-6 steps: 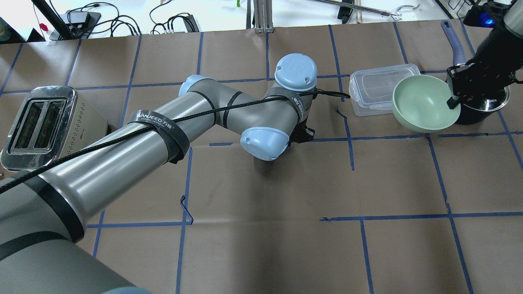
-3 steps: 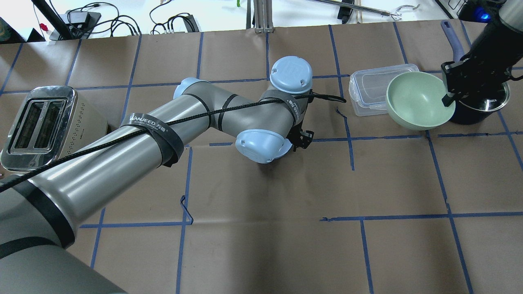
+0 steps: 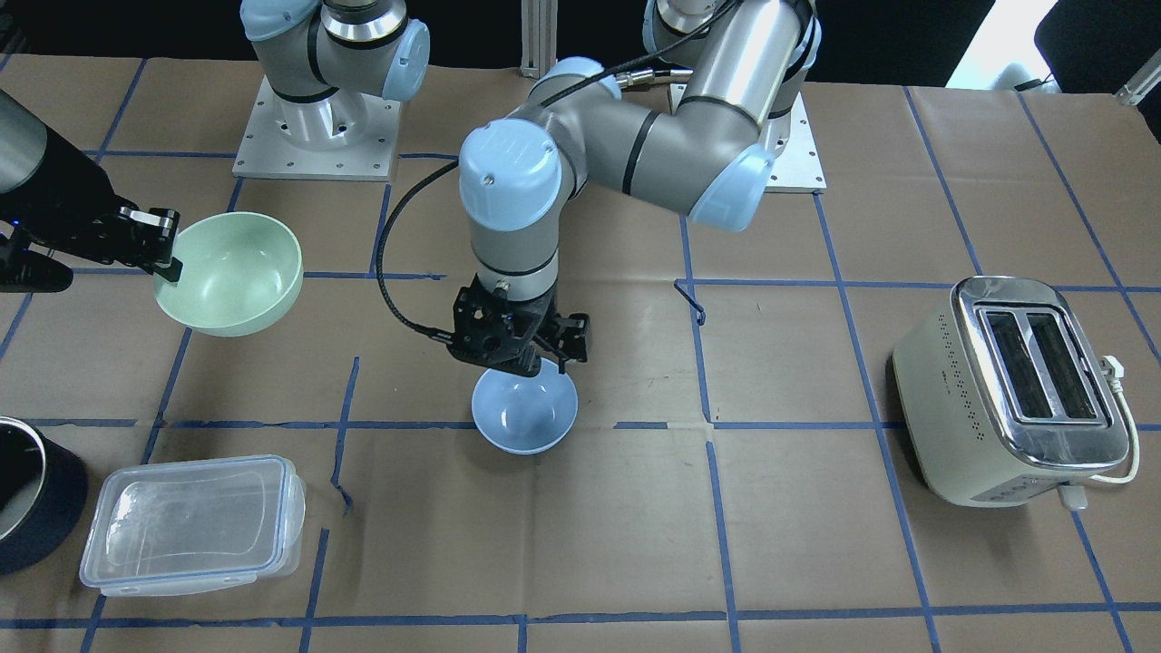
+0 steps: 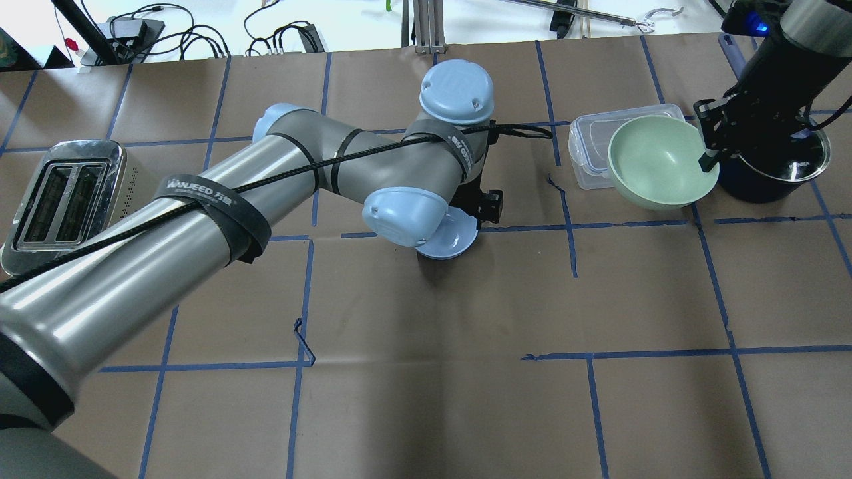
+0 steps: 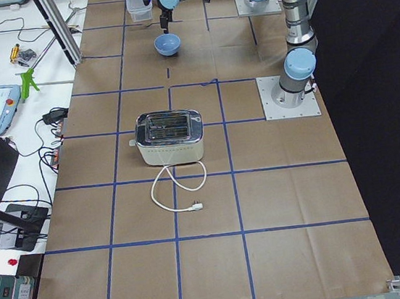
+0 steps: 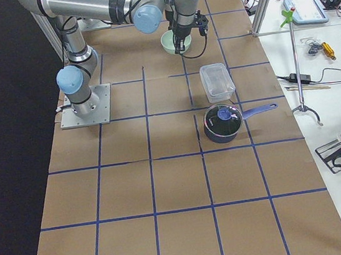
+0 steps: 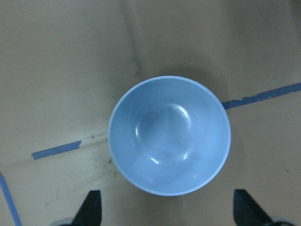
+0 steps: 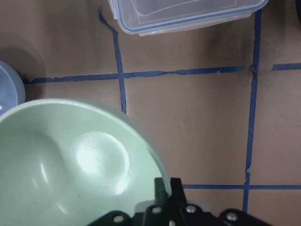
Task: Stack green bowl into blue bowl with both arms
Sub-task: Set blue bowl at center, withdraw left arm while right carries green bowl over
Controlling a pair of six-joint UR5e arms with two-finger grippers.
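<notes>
The blue bowl stands upright on the brown table near the middle; it also shows in the overhead view and the left wrist view. My left gripper hangs well above the blue bowl, open and empty, fingertips wide apart. My right gripper is shut on the rim of the green bowl and holds it tilted above the table, off to the blue bowl's side. The green bowl fills the lower left of the right wrist view.
A clear lidded plastic container lies just behind the green bowl. A dark pot with a blue handle stands under the right arm. A toaster stands at the far left, its cord trailing.
My right gripper has carried the green bowl leftward, toward the table's middle. My left arm has shifted left and back, so the blue bowl now shows beneath it.
</notes>
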